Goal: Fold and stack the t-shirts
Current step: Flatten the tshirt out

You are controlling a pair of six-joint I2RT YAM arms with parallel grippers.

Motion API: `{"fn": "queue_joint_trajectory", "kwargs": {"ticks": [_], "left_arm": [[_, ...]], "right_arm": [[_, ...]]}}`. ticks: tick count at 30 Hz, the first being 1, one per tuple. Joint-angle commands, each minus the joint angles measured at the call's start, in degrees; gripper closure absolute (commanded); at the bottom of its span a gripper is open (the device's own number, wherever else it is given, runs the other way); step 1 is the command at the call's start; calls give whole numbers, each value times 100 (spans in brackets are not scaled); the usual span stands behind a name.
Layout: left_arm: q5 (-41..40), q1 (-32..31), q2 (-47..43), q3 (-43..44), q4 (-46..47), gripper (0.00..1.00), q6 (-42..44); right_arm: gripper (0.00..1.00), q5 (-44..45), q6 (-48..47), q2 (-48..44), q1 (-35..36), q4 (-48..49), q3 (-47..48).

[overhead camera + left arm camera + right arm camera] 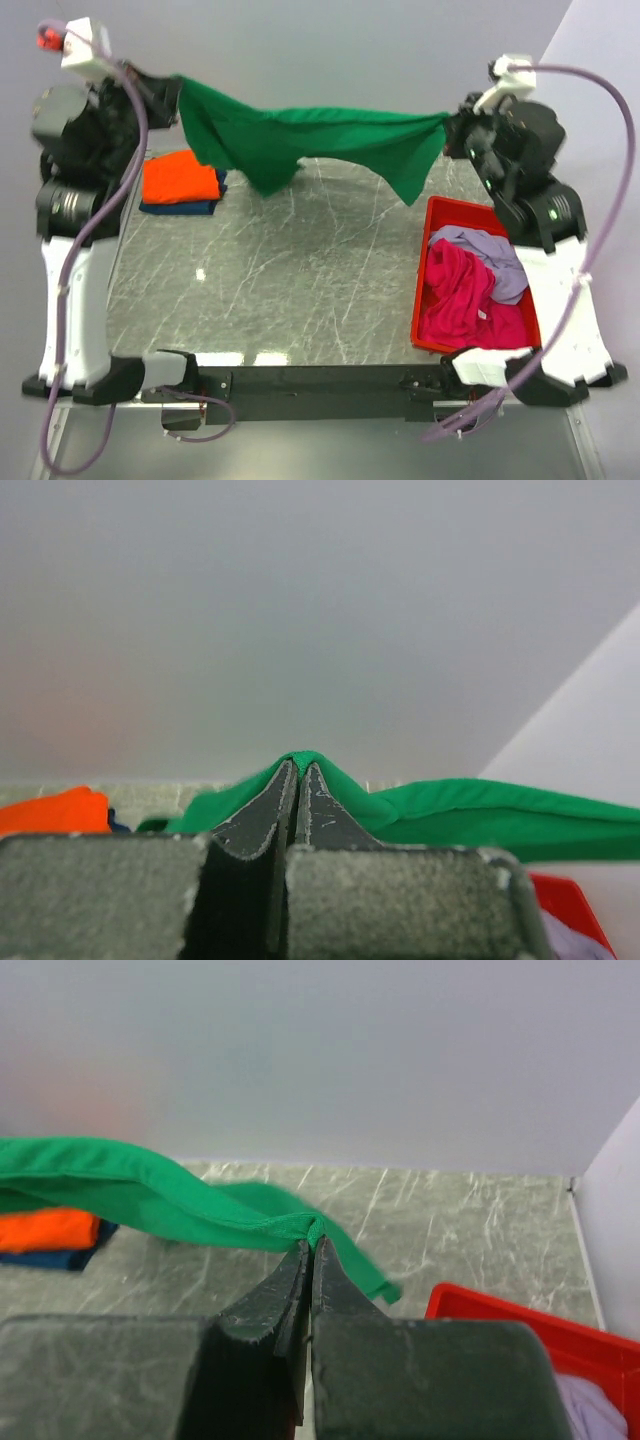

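While both arms hold the green shirt (300, 140) stretched in the air, the step in hand looks like the spreading that comes before a fold. The left gripper (172, 95) is pinched tight on one end of the cloth, well away from the bin (421, 270); its wrist view shows green fabric bunched over the tips of its closed jaws. The right gripper (452, 125) is closed just as tightly on the other end, just beyond the bin's far wall, with a fold of cloth caught at its tips. Between them the shirt sags in a band with two loose flaps hanging down, the nearer one ending close to the bin's far corner. Whether either flap touches the counter (280, 290) cannot be told.

An orange shirt (180, 178) lies folded on a navy shirt (185, 208), well apart from the bin. Inside the bin a magenta shirt (460, 295) lies crumpled, with a lilac shirt (495, 255) toward its far end. By that reckoning two are done, one is in hand and two wait.

The next move probably calls for both grippers to lower together with the cloth taut, so the shirt lands flat on the counter beside the bin and not over its rim. Uneven lowering would likely leave it twisted.
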Motion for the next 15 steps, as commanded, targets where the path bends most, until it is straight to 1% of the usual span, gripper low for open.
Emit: {"fn": "queue_joint_trajectory", "kwargs": {"ticks": [1,4,5,6,8,9,10,11,12,13,15], "left_arm": [[376,21,-867,-646,349,100,9],[263,21,-1719,-1280,306,100,88],[175,21,-1939,-1622,158,99,114],[79,21,-2332,-1755,78,99,123],[17,21,-2669,-1976,-150,99,150],[7,21,-2870,-1950,-247,100,167],[-36,21,-2933,-1750,-370,99,228],[-71,21,-2960,-1591,-711,99,255],[-98,21,-2952,-1416,-871,99,281],[-116,21,-2926,-1023,-1038,100,360],[-107,21,-2855,-669,-1371,99,396]], "right_arm": [[100,-310,53,-726,-34,199,-470],[100,-758,334,-1193,-34,172,-1129],[100,-872,414,-1560,-34,199,-1313],[100,-1178,493,-1729,-34,190,-1620],[100,-1434,642,-2228,-25,164,-1842],[100,-1497,669,-2380,-25,120,-1912],[100,-1532,678,-2607,-25,59,-1878],[100,-1524,669,-2697,-25,-133,-1817],[100,-1515,634,-2750,-25,-257,-1616],[100,-1515,608,-2811,-25,-371,-1484],[100,-1524,599,-2855,-25,-644,-1098]]}}
